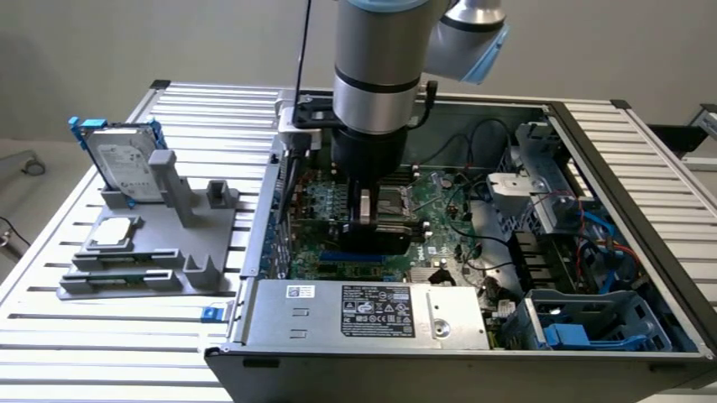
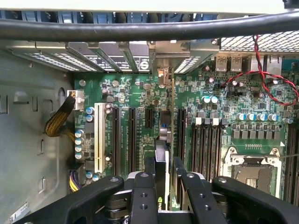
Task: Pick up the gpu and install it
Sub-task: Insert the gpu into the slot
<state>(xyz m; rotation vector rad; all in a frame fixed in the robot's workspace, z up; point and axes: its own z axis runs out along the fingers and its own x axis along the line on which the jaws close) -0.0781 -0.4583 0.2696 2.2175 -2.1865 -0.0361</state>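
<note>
The gpu (image 2: 163,130) is standing on its thin edge inside the open computer case (image 1: 627,168), right over the green motherboard (image 2: 215,107). In the wrist view it is showing as a skinny strip, black on one side and green on the other. It is lining up with the long black slots, and its far end is reaching toward the metal slots at the back wall of the case. I cannot tell if it is pushed all the way in.

The gripper (image 1: 375,239) is pinching the gpu between its black fingers (image 2: 142,186) (one finger on each flat side). The arm is reaching straight down into the case.

A white slot (image 2: 99,137) is sitting well off to one side of the gpu, and an empty processor socket (image 2: 252,172) is sitting on the other side. Red wires (image 2: 261,60) are curling above the socket.

Outside the case, at the exterior view's left, a grey holder (image 1: 168,243) is resting on the table (image 1: 67,336). It is holding a silver hard drive (image 1: 121,159) and a small square chip (image 1: 116,233).
</note>
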